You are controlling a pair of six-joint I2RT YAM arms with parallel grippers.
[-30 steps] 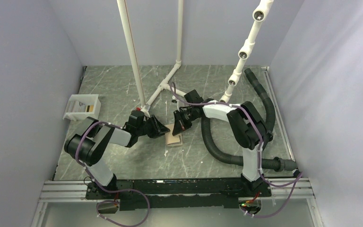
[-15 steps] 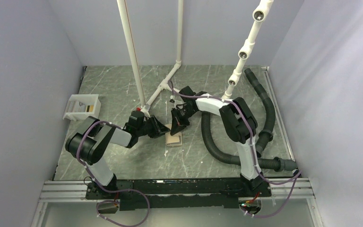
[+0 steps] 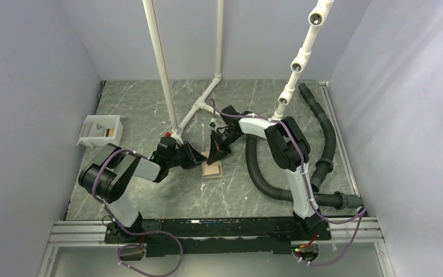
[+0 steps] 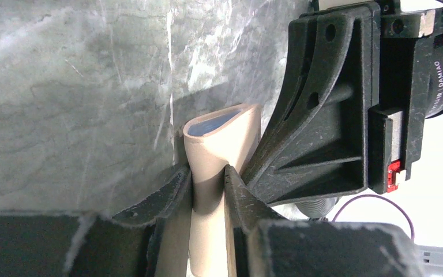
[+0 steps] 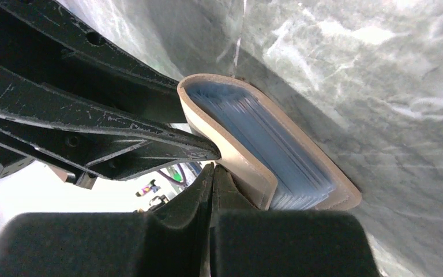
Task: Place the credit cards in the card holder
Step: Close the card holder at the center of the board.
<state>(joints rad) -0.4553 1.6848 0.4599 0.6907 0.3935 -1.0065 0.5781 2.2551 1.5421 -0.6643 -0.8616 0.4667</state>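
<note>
the card holder sits near the middle of the table, its bluish-grey pocket gaping open. the left gripper is clamped on the holder's tan body, one finger on each side. the right gripper, jaws pressed together, touches the holder's open lip. a white tray stands well apart at the table's left edge.
</note>
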